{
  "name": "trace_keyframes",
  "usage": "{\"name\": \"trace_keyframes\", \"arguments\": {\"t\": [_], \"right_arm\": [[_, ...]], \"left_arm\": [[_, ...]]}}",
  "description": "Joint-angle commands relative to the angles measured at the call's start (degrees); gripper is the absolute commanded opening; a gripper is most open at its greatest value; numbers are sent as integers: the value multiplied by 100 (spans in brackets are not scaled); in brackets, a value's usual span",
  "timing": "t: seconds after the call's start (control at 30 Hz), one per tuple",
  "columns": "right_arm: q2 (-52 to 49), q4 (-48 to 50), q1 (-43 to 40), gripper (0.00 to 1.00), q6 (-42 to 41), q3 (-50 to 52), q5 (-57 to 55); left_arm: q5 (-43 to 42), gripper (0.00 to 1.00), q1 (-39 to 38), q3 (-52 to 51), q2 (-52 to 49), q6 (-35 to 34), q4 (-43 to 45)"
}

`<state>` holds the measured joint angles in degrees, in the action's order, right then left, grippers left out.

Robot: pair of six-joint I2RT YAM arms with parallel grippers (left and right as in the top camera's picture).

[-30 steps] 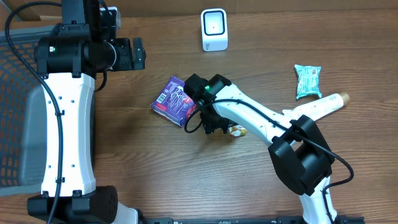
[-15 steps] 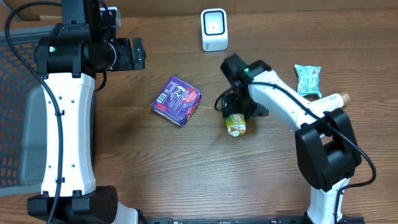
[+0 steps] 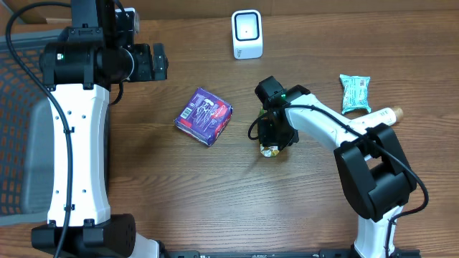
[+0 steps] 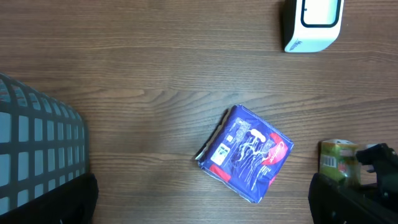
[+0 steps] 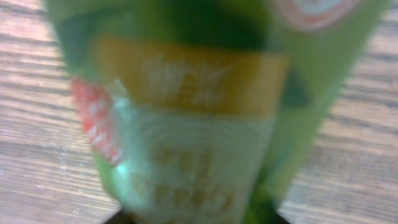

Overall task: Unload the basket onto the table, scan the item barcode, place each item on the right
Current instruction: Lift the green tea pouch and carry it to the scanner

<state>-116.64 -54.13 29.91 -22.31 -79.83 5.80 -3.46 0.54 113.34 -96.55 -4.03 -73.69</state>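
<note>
- The green carton point(image 3: 270, 150) is found mid-bench point(image 3: 179, 193), directly under the right tool point(image 3: 275, 136); whether it is gripped cannot be told.
- The scanner point(image 3: 247, 34) is placed at 12 o'clock from it, well apart.
- The left tool point(image 3: 159, 62), spread wide and empty, is kept farther off at 10 o'clock.

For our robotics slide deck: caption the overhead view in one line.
Right claw at a green carton on the wooden table; purple packet and white scanner nearby.

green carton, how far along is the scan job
Done: the right gripper sits right over the green carton. In hand: the grasp; whether the jaws have it is not clear. Left: lifting it and showing its barcode to the white scanner at the table's far side.
</note>
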Motion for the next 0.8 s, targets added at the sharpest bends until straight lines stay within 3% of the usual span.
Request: {"name": "trace_keyframes", "arguments": {"t": [0.0,0.27,0.47,0.67,0.77], "right_arm": [[127,-131,-72,18,-22,-94,57],[549,-496,-243,6,120,-599,533],[1099,-542,-699,10,1864,-1005,3475],[1314,-560,-1370,6,2826,-1458,6264],[1314,-496,-1502,6,2776,-1659,6605]], "left_arm": [[-48,99,20,33,-9,129,22],[-46,100,20,33,-9,129,22],[-46,99,20,33,-9,129,22],[-46,100,20,33,-9,129,22],[-46,100,20,33,-9,129,22]]}}
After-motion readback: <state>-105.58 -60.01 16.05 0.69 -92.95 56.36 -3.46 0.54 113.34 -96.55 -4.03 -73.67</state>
